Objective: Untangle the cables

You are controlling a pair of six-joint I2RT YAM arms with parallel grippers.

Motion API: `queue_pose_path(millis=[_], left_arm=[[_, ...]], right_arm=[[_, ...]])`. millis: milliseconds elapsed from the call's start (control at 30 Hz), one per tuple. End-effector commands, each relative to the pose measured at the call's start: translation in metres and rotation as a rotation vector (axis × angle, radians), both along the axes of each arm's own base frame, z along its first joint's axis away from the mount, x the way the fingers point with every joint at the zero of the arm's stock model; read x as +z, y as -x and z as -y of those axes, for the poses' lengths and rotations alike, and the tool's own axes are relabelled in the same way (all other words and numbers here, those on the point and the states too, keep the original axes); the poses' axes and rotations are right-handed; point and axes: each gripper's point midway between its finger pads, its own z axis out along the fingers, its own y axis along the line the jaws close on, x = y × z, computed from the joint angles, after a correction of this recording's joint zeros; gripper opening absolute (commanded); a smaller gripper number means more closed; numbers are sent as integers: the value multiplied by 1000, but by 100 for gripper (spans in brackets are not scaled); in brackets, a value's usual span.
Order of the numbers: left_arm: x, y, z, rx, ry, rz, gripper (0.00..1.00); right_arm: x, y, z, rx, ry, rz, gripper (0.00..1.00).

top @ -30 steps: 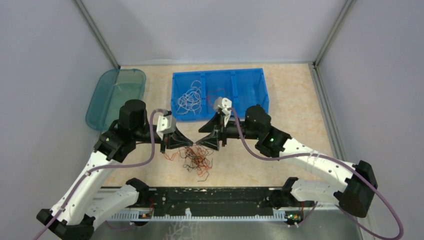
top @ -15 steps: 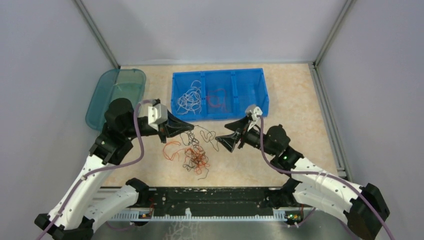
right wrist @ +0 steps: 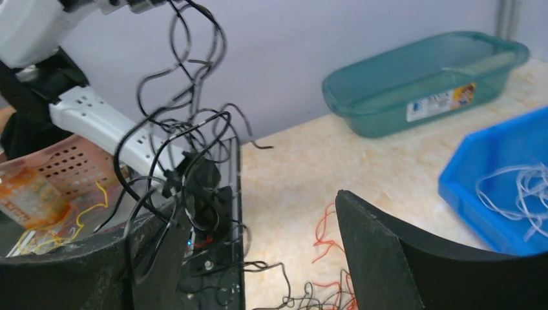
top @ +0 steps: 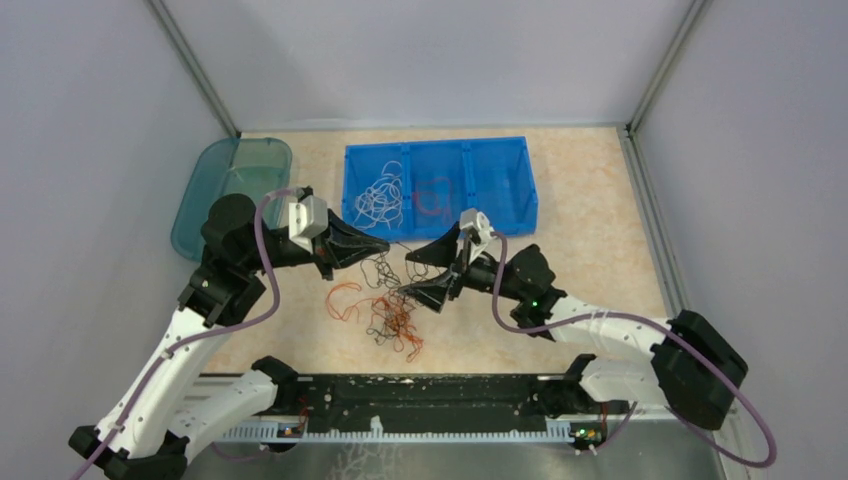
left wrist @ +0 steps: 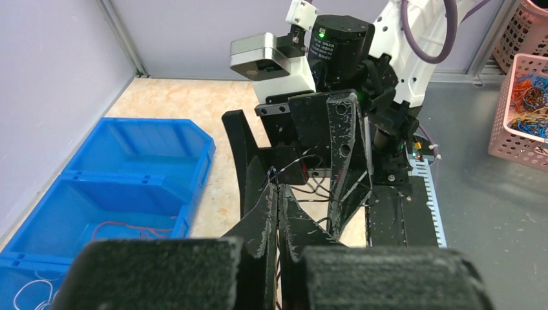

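From above, I'm seeing the right gripper [top: 413,274], reopened wide, swinging back toward the cables [top: 388,318] lying just before the blue bin [top: 436,143]; the left wrist is showing the left gripper [left wrist: 278,194] clamping a black strand [left wrist: 292,161]; the right wrist is showing it dangling free of those spread jaws, probably awaiting a regrasp.

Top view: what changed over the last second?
The left claw, shut on the black cable, drew it up. The right claw opened, swung out to the right, then came back and now stands open beside that cable. The orange cables spread slightly. The blue bin and green tray stayed put.
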Motion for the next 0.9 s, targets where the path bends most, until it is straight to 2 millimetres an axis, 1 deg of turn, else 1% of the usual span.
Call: queue_pose_path(millis=[0,167,233,300,333,367,433,533,600,667,700,867], left_arm=[[15,4,-2,-1,29,31,1],[17,4,-2,1,32,36,1],[20,3,-2,8,39,42,1],[24,2,-2,18,47,53,1],[26,2,-2,18,50,56,1],[28,2,-2,15,52,57,1],[34,3,-2,15,63,58,1],[46,4,-3,19,79,76,1],[55,4,-5,30,90,96,1],[67,5,-7,37,103,118,1],[72,6,-7,38,110,129,1],[94,8,-12,60,140,172,1]], right_arm=[[62,24,-16,130,-197,138,81],[63,31,-32,156,-222,129,79],[61,37,-38,188,-235,115,79],[54,44,-44,213,-234,94,79],[50,43,-47,205,-229,85,78],[46,41,-50,187,-218,77,75],[40,36,-52,159,-212,62,64],[35,28,-51,115,-200,44,35],[28,24,-48,80,-177,33,18],[19,21,-44,48,-146,27,3],[12,20,-42,35,-124,20,0],[-12,19,-34,2,-62,-19,0]])
